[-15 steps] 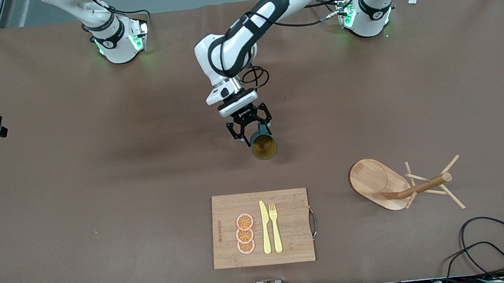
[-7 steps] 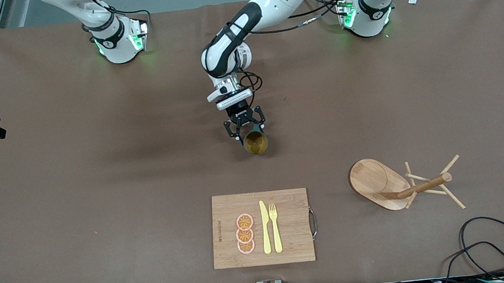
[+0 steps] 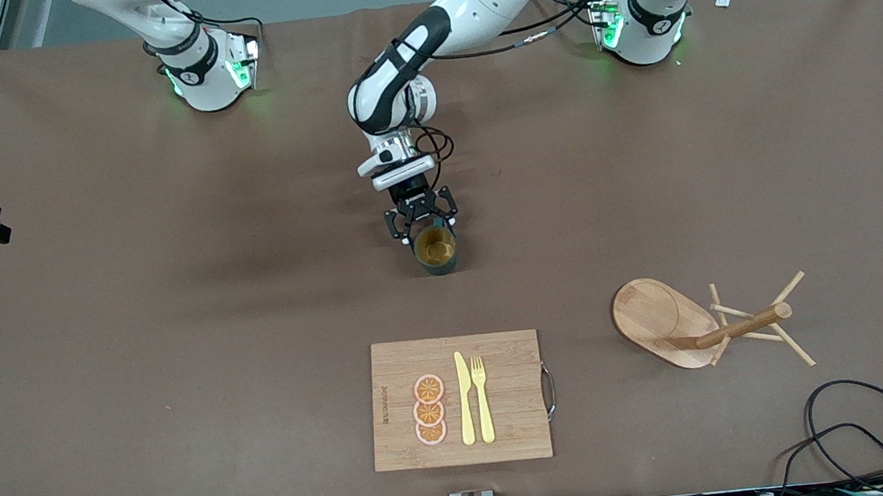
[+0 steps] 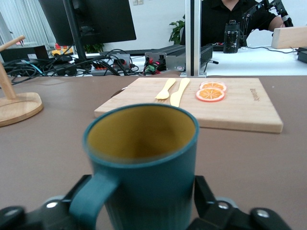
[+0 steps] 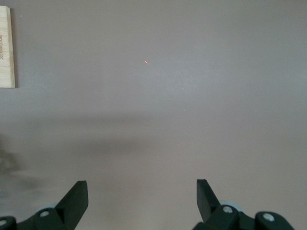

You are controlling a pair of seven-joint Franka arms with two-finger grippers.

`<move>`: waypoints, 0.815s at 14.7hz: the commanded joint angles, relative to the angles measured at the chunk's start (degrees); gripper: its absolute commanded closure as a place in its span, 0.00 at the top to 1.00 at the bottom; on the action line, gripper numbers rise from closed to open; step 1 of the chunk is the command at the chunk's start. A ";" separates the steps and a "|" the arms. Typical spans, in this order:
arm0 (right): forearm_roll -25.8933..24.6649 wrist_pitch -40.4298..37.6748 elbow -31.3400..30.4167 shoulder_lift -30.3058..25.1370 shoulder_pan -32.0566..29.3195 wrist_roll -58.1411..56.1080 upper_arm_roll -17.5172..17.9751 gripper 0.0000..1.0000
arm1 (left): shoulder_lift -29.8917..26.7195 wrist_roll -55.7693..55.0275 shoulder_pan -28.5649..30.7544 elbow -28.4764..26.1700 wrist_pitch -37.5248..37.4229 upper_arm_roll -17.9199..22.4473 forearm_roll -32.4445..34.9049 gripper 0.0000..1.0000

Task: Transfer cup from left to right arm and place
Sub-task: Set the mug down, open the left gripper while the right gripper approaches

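**Cup upright on the table between my left fingers**

The cup [image 3: 435, 250] stands upright on the brown table [image 3: 133, 326], about midway along it, between my two bases and the cutting board [image 3: 457, 400], which lies nearer to the front camera. Its mustard-yellow inside faces up and its teal ribbed wall shows in my left wrist view [image 4: 144, 167], with the loop handle turned toward my wrist.

My left gripper [image 3: 421, 224] is down at table level around the cup. One finger [image 4: 204, 194] stands just beside the cup's wall on one side, and the other flanks the handle side. The fingers look parted with a little slack, yet I cannot tell for sure whether they press the cup or stand free of it.

My right gripper [image 5: 141, 199] waits above bare table toward the right arm's end; its fingers are spread wide with nothing between them. A corner of the cutting board shows at the edge of its wrist view.

On the board lie three orange slices [image 3: 430, 410] in a row, and beside them a yellow knife [image 3: 465, 398] and a yellow fork [image 3: 482, 398]. Toward the left arm's end of the table a wooden mug tree [image 3: 700, 324] stands upright on its base.
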 commanded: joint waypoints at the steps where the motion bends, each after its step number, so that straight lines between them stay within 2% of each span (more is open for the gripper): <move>1: 0.02 0.31 -0.56 -0.35 -0.67 -0.22 0.35 1.00 | 2.39 -0.32 -2.77 0.99 -3.33 0.43 0.67 0.99; 2: 0.02 0.40 -0.56 -0.35 -0.67 -0.22 0.35 1.00 | 2.04 -0.32 -2.95 0.99 -4.21 -0.18 0.15 0.99; 4: 0.02 0.40 -0.56 -0.26 -0.67 -0.22 0.35 1.00 | 0.21 -1.37 -3.04 1.43 -6.40 -3.34 -9.48 0.99; 7: 0.02 0.40 -0.56 -0.17 -0.67 -0.31 0.35 1.00 | -2.78 -1.20 -4.88 1.35 -8.16 -4.40 -15.74 0.99; 10: 0.02 0.31 -0.56 -0.17 -0.58 -0.31 0.35 1.00 | -7.70 -0.94 -4.72 1.43 -10.10 -7.65 -21.99 0.99; 12: 0.02 0.31 -0.47 -0.17 -0.67 -0.48 0.35 1.00 | -12.17 0.98 -4.36 1.52 -10.10 -8.27 -28.30 0.99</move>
